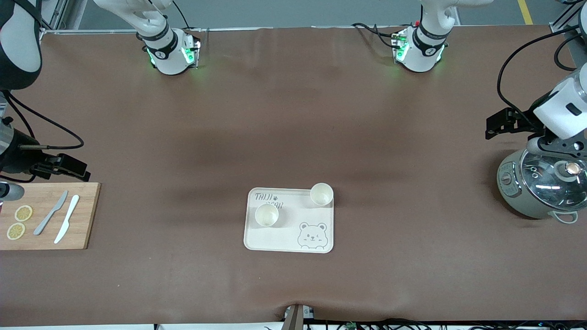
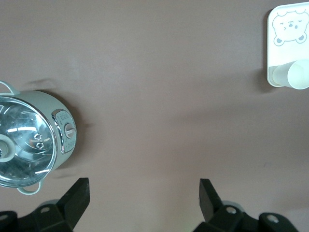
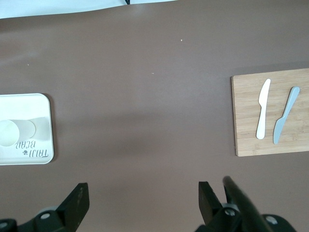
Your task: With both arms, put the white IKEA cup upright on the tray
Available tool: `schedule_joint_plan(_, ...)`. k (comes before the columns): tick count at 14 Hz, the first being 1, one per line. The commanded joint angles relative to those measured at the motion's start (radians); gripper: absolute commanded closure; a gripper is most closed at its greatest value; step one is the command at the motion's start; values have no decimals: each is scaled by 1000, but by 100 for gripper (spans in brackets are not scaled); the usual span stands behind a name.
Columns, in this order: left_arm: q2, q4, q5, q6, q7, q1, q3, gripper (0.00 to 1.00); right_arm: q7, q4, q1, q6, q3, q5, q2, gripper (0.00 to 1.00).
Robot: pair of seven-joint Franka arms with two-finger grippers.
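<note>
Your left gripper [image 2: 144,200] is hanging spread beside the cooker [image 1: 537,189]; your right gripper [image 3: 143,203] (also spread) is hovering near the cutting board [image 1: 82,215]. Two cups [image 1: 267,214] [image 1: 321,194] are standing upright on the tray [image 1: 279,238].

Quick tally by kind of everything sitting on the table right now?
Cups: 2
Tray: 1
Cutting board: 1
Knives: 2
Lemon slices: 2
Cooker pot: 1
Total: 9
</note>
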Motion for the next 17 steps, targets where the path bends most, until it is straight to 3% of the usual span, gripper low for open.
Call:
schedule_joint_plan(1,10,18,22,0,17,1,1,0,-25,0,-9,-12,8,-15,-17,0)
schedule_joint_plan(17,10,12,36,62,32,0,-4,0,-25,0,-10,-10,7,-16,-15,0)
